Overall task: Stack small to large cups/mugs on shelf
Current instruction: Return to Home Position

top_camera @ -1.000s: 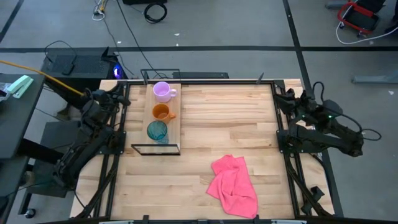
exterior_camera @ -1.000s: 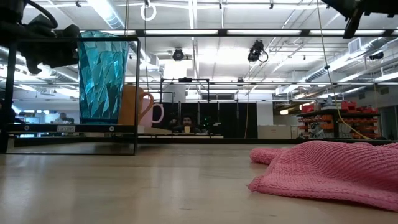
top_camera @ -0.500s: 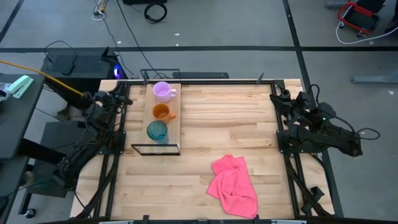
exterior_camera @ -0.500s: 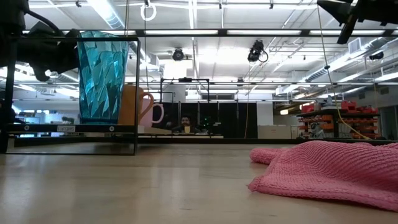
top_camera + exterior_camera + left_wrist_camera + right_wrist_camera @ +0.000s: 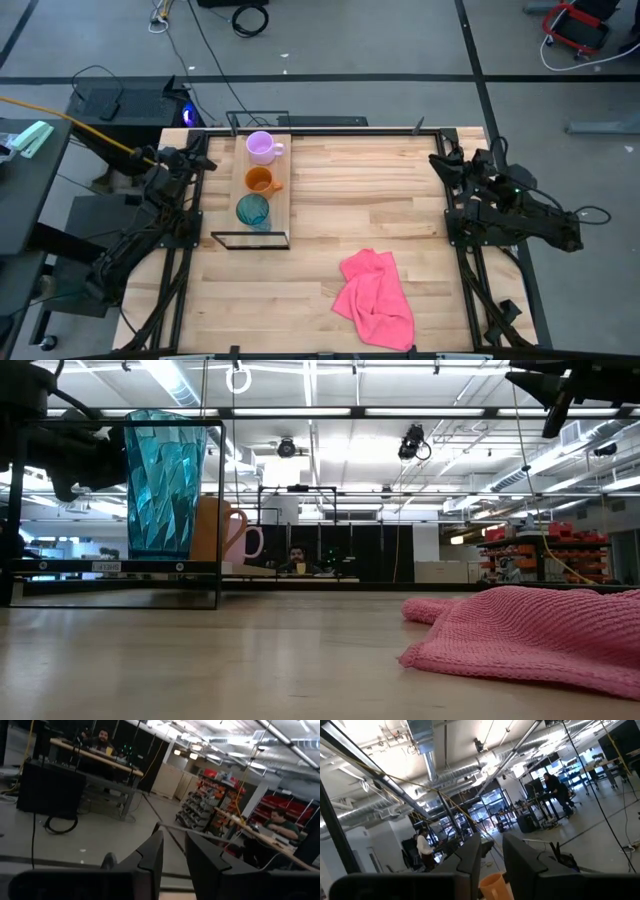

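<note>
On the light wood plank shelf (image 5: 283, 200) stand a pale purple mug (image 5: 262, 147), orange mug (image 5: 260, 180) and translucent teal tumbler (image 5: 252, 210). Left gripper (image 5: 174, 837) and right gripper (image 5: 491, 840): jaws narrowly parted, empty.

Bright, even illumination from overhead. Blown-out glare at the ceiling strip lights (image 5: 300, 410) in the low view; teal tumbler (image 5: 165, 480) backlit and glowing. Soft, faint shadow beneath the pink cloth (image 5: 520, 630) on the tabletop (image 5: 250, 660). Dimmer in the left wrist view, with dark foreground silhouettes.
</note>
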`<state>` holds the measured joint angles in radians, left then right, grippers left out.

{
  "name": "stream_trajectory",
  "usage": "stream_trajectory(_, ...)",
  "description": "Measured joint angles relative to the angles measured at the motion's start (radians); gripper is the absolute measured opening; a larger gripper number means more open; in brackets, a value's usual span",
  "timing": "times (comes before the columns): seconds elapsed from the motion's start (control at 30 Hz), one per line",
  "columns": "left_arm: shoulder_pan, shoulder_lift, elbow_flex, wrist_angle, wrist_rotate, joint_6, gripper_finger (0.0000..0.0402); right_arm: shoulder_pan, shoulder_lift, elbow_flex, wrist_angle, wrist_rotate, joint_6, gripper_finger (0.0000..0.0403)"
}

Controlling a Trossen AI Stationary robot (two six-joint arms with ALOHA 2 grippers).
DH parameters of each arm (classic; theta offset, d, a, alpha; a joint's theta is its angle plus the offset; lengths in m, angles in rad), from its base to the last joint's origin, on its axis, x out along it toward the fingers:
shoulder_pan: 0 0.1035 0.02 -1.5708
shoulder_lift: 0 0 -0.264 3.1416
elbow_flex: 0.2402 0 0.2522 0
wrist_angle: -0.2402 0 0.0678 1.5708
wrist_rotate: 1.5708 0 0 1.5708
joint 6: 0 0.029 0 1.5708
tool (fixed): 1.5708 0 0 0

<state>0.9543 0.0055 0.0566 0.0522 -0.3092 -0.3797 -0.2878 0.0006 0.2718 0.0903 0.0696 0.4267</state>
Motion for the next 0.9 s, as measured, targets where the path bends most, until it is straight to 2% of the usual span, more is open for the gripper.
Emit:
stream_trajectory(0.2, 0.000, 0.000, 0.000, -0.011, 0.000, 0.019, 0.0083, 0.000, 0.000, 0.000, -0.030, 0.000, 0.001, 0.0087)
stream_trajectory(0.3, 0.000, 0.000, 0.001, -0.049, 0.000, 0.017, 0.0087, 0.000, 0.000, 0.000, -0.101, 0.000, 0.021, 0.0087)
stream_trajectory(0.47, 0.000, 0.000, 0.001, -0.122, 0.001, 0.017, 0.0092, 0.000, 0.000, 0.000, -0.118, 0.000, 0.007, 0.0087)
stream_trajectory(0.73, 0.000, 0.000, 0.002, -0.134, 0.001, 0.043, 0.0082, 0.000, 0.000, 0.000, -0.256, 0.001, -0.097, 0.0087)
stream_trajectory(0.9, 0.000, 0.000, 0.002, -0.137, 0.001, 0.076, 0.0080, 0.000, 0.000, 0.000, -0.348, 0.001, -0.223, 0.0087)
